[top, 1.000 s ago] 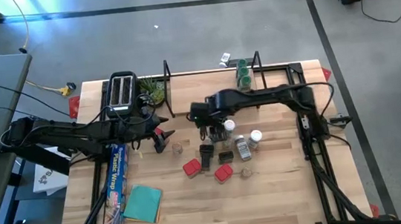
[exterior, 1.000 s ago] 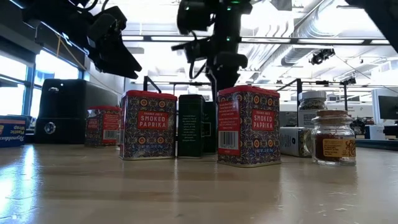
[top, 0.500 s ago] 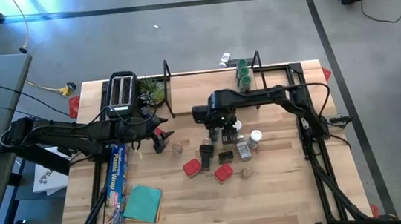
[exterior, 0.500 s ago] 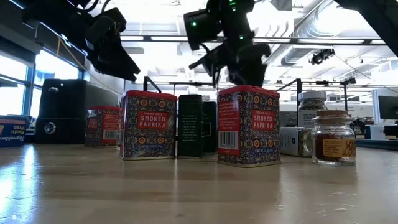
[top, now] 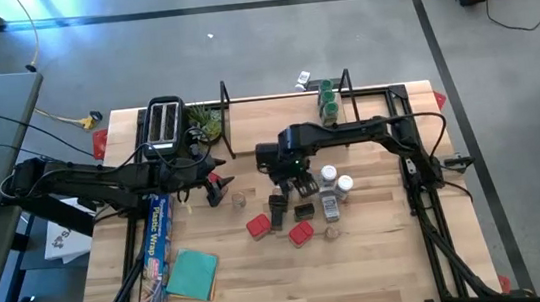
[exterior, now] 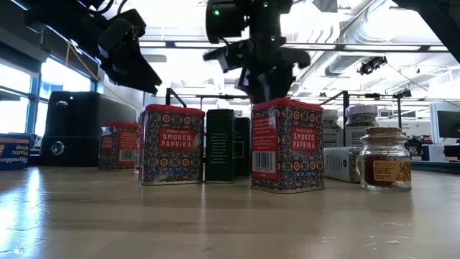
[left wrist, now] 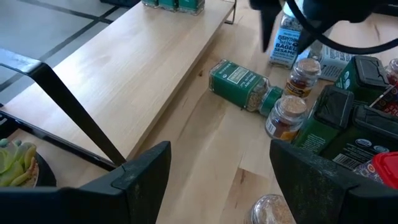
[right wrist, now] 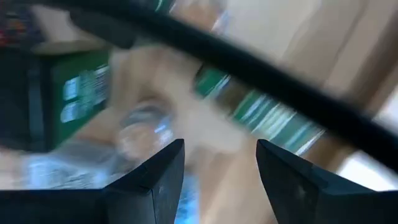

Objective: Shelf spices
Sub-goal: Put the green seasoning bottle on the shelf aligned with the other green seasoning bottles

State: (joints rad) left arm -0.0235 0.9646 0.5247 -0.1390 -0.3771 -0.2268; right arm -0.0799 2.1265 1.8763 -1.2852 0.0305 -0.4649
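The spices stand in a cluster mid-table: red paprika tins (exterior: 171,144) (exterior: 287,144), dark green tins (exterior: 220,144), a cork-topped jar (exterior: 384,160) and white-lidded jars (top: 329,174). One green jar (left wrist: 239,84) lies on its side. The shelf (left wrist: 137,74) stands at the far edge with green-lidded jars (top: 327,100) on its board. My right gripper (top: 293,179) (right wrist: 217,155) hangs open above the cluster, pointing down, with nothing between its fingers. My left gripper (left wrist: 217,186) waits open left of the cluster, aimed toward the spices.
A black toaster (top: 166,122) and a green plant (top: 205,126) stand at the far left. A long blue plastic wrap box (top: 159,238) and a teal cloth (top: 193,275) lie near the left front. Bare wood shows at the near right.
My right gripper has rolled about its downward line while staying over nearly the same spot above the spice cluster; its fingers now face a different way.
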